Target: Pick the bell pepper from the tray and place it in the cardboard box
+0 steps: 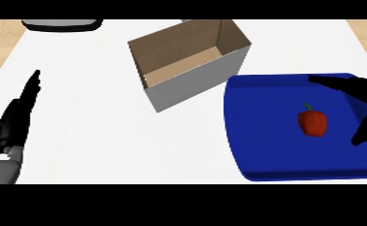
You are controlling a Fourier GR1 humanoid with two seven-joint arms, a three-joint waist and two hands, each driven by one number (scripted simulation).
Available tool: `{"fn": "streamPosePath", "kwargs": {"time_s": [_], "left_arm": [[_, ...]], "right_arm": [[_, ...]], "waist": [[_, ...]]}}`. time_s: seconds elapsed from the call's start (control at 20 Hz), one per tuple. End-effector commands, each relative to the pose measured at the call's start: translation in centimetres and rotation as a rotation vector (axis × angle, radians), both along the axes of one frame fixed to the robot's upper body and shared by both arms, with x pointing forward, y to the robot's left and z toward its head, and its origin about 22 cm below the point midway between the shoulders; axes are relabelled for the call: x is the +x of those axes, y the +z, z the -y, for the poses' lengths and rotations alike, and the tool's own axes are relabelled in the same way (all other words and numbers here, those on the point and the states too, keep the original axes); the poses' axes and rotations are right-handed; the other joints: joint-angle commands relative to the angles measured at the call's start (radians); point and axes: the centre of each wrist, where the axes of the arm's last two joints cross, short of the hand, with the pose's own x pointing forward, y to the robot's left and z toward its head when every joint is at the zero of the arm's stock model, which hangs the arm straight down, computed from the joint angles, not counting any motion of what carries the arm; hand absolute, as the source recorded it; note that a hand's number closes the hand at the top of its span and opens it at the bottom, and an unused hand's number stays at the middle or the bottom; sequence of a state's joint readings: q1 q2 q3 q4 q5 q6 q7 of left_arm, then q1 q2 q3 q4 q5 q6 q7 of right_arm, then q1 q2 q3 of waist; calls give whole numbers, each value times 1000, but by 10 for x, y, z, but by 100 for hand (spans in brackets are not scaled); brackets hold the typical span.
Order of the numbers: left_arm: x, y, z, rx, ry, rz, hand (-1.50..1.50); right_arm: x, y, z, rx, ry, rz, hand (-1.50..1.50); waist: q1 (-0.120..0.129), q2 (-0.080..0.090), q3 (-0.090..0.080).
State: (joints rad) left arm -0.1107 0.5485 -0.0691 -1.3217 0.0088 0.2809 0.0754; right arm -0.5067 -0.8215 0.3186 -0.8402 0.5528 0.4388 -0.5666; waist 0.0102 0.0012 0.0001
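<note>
White counter top (93, 137) fills nearly the whole head view, with a strip of pale wood at its far corners and a dark-rimmed grey object (61, 24) cut off at the far left edge (what it is I cannot tell).

Next in size comes the glossy blue tray with rounded corners (258, 137), lying at the right. Just beyond its far left corner stands the open brown cardboard box with grey outer walls (190, 62), turned at an angle, its mouth facing up; whether the two touch I cannot tell.

At the left edge the robot's black left hand (22, 113) rests with its fingers straight and pointing away, holding nothing. Over the tray's far right part sits the black right hand (351, 91) — spread open, fingers reaching inward and the thumb hanging down beside the pepper, nothing between them.

Smallest is the red bell pepper with a short green stem (312, 122), lying on the tray's right half, stem pointing away, just outside the gap of that right hand and not touched by it.

My guess is the pepper is light, hollow and fairly stiff, with a waxy skin that may slip — so the sounder hold is across its broad body, thumb on one side and fingers opposite, rather than by the thin stem.
</note>
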Motion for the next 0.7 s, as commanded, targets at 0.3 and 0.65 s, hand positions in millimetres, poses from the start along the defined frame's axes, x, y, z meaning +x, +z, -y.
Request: {"fn": "streamPosePath", "kwargs": {"time_s": [0.3, 0.65], "left_arm": [[6, 0, 11, 8, 8, -3, 0], [-10, 6, 2, -8, 14, -4, 0]], "right_arm": [[-2, -21, -24, 3, 19, -23, -150], [-1, -2, -23, 75, 93, -21, -150]], "waist": [[-9, -2, 0], [-6, -3, 0]]}}
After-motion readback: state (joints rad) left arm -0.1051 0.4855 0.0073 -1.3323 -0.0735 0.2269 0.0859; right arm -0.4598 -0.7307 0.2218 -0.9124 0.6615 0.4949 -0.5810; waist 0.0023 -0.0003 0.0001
